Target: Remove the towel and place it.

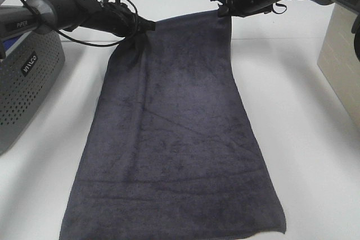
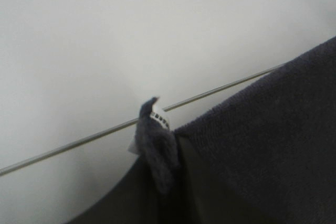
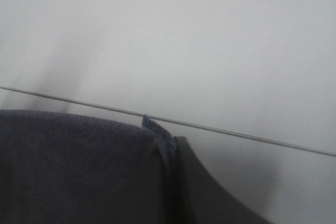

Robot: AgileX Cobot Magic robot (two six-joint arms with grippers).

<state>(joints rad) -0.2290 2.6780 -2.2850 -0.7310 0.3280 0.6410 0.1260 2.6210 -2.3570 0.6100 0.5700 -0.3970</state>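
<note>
The dark charcoal-grey towel (image 1: 174,133) hangs spread out between my two arms, its lower part lying towards the near edge of the white table. My left gripper (image 1: 147,27) is shut on the towel's upper left corner. In the left wrist view that pinched corner (image 2: 157,150) shows a small white tag (image 2: 160,118). My right gripper (image 1: 223,8) is shut on the upper right corner, and the right wrist view shows the towel's hem (image 3: 167,148) clamped against a dark finger (image 3: 205,192).
A grey perforated plastic basket (image 1: 25,91) stands at the left edge, with something blue inside it. A beige box (image 1: 340,60) stands at the right edge. White table surface (image 1: 306,155) lies on both sides of the towel.
</note>
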